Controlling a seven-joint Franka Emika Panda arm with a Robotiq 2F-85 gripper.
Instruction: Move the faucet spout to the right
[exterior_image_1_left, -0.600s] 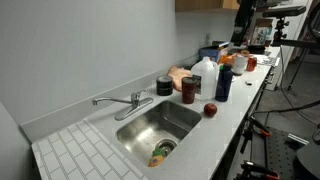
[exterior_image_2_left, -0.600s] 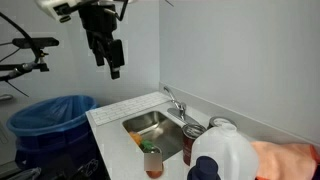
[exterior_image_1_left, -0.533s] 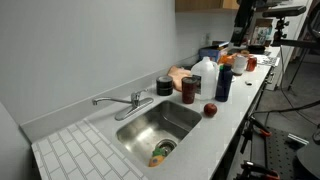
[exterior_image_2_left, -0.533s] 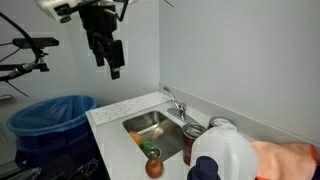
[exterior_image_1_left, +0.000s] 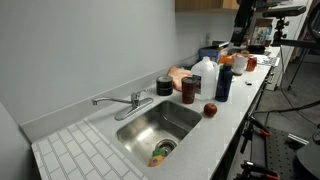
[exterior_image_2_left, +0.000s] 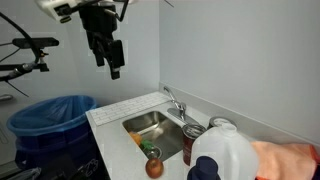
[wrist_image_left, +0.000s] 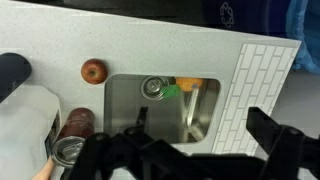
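Note:
The faucet spout (exterior_image_1_left: 112, 101) is a slim chrome tube that runs from its stubby base (exterior_image_1_left: 140, 100) out along the back of the sink basin (exterior_image_1_left: 185, 112). It also shows in an exterior view (exterior_image_2_left: 170, 100), but in the wrist view (wrist_image_left: 191, 108) it is hidden behind my gripper. My gripper (exterior_image_2_left: 113, 60) hangs high in the air, well away from the faucet and above the counter. In the wrist view its dark fingers (wrist_image_left: 205, 140) stand wide apart and hold nothing.
A red apple (exterior_image_1_left: 210, 110), a white jug (exterior_image_1_left: 204, 78), a dark can (exterior_image_1_left: 189, 90) and bottles stand on the counter beside the sink. An orange and green item (wrist_image_left: 180, 88) lies by the drain. A tiled drainboard (exterior_image_1_left: 70, 150) flanks the basin. A blue bin (exterior_image_2_left: 50, 115) stands on the floor.

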